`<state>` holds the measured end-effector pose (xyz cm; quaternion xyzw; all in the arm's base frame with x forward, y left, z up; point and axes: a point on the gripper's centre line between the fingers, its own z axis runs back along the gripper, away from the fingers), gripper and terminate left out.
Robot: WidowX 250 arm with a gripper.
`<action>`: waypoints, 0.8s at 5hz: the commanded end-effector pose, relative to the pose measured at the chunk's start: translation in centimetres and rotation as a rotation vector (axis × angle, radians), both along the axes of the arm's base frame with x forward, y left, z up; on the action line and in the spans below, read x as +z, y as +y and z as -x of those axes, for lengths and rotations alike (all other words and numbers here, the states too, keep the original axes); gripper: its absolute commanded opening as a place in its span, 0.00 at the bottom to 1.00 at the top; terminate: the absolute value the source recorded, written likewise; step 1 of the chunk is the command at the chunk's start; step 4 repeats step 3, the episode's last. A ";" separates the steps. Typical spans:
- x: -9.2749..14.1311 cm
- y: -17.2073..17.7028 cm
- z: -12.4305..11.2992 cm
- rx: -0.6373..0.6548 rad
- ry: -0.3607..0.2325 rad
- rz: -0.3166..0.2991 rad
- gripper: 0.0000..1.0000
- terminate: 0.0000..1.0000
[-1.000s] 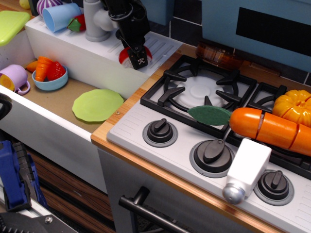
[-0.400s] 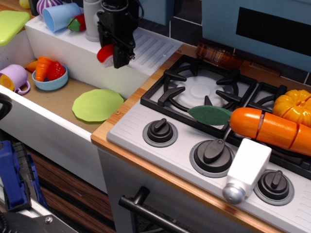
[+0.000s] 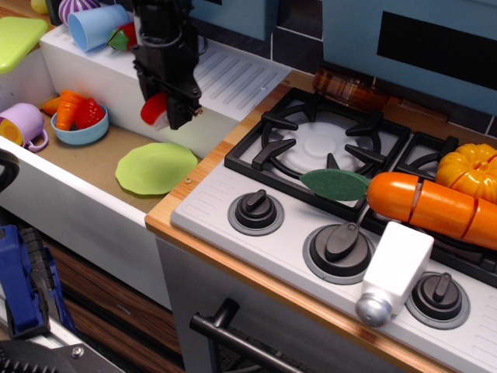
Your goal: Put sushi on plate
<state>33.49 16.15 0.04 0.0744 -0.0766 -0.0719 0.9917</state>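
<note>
Carried left and nearer from beside the stove, the black gripper (image 3: 165, 109) now hangs just beyond the flat round light-green plastic plate (image 3: 156, 168), clenched on the small red-topped toy sushi (image 3: 154, 108), probably light, stiff and slippery, pinched across its sides.

Gripper (image 3: 165, 111) clamped on sushi (image 3: 154, 107), held above sink floor, at 12 o'clock from light-green plate (image 3: 156, 168). Plate bare, beside stove edge.

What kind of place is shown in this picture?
Most likely a toy play kitchen: a stove with knobs, a sink basin holding a plate, and plastic food such as the sushi in the gripper.
</note>
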 end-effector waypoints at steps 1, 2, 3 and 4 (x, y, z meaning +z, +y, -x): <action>-0.7 0.8 0.1 0.055 -0.054 -0.053 0.00 0.00; -2.1 1.1 0.3 0.065 -0.055 -0.116 0.00 0.00; -3.5 1.7 0.5 0.071 -0.073 -0.126 0.00 1.00; -3.5 1.7 0.5 0.071 -0.073 -0.126 0.00 1.00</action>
